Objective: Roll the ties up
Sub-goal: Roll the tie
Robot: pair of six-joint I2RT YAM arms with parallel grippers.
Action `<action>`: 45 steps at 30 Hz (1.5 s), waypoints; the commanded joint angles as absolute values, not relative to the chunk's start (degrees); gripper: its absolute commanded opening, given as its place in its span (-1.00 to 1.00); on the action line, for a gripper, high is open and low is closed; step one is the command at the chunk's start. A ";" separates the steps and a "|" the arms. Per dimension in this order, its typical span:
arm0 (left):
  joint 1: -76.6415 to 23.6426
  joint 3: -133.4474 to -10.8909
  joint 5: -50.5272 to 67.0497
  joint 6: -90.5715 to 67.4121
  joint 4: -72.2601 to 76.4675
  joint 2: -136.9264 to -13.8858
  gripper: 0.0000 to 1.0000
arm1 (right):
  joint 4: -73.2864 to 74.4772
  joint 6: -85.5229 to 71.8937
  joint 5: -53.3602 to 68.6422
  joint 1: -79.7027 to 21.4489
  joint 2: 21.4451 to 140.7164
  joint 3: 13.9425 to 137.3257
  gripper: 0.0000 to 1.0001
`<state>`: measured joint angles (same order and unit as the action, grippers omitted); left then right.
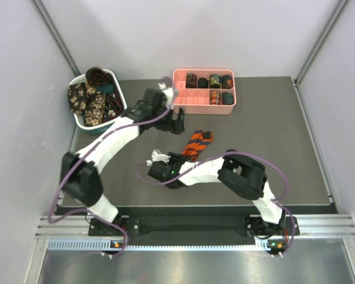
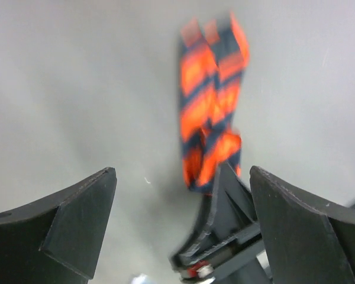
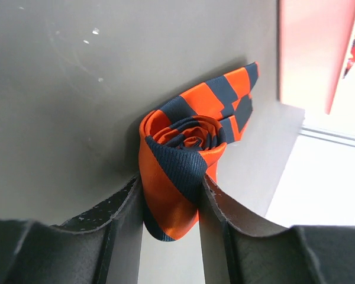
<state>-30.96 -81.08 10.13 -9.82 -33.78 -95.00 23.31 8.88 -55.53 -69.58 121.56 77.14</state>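
Observation:
An orange-red and dark striped tie [image 1: 199, 141] lies mid-table, its near end wound into a small coil [image 3: 183, 139]. My right gripper [image 3: 173, 177] is shut on that coil, one finger on each side, and the tie's free tail [image 3: 234, 97] runs away across the mat. In the top view the right gripper [image 1: 186, 155] sits at the tie's near end. My left gripper [image 1: 176, 127] hovers just left of the tie's far end, wide open [image 2: 182, 173] and holding nothing. Through it I see the blurred tie [image 2: 212, 118] and a right finger [image 2: 225, 201] below.
A pink compartment tray [image 1: 183, 99] at the back holds several rolled ties [image 1: 220, 89]. Its wall [image 3: 307, 53] also shows in the right wrist view. A white-and-teal basket [image 1: 119, 89] at the back left is piled with loose ties [image 1: 89, 100]. White walls enclose the dark mat [image 1: 272, 148].

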 commanded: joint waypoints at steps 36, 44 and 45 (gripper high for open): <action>-19.86 -40.44 10.10 -25.31 4.03 -76.46 0.98 | 15.03 0.62 22.13 -43.34 105.81 70.92 -0.88; -23.02 -30.69 13.35 -18.05 21.07 -73.22 0.98 | 16.00 -1.67 32.60 -38.59 111.53 74.00 -0.88; -23.90 -29.80 14.93 -16.63 22.22 -72.78 0.98 | 15.82 -2.19 33.91 -37.63 112.06 74.35 -0.88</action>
<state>-22.26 -31.59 11.00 -22.46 10.87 -75.96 16.32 0.12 24.67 -38.65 108.44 72.73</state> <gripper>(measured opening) 0.991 0.357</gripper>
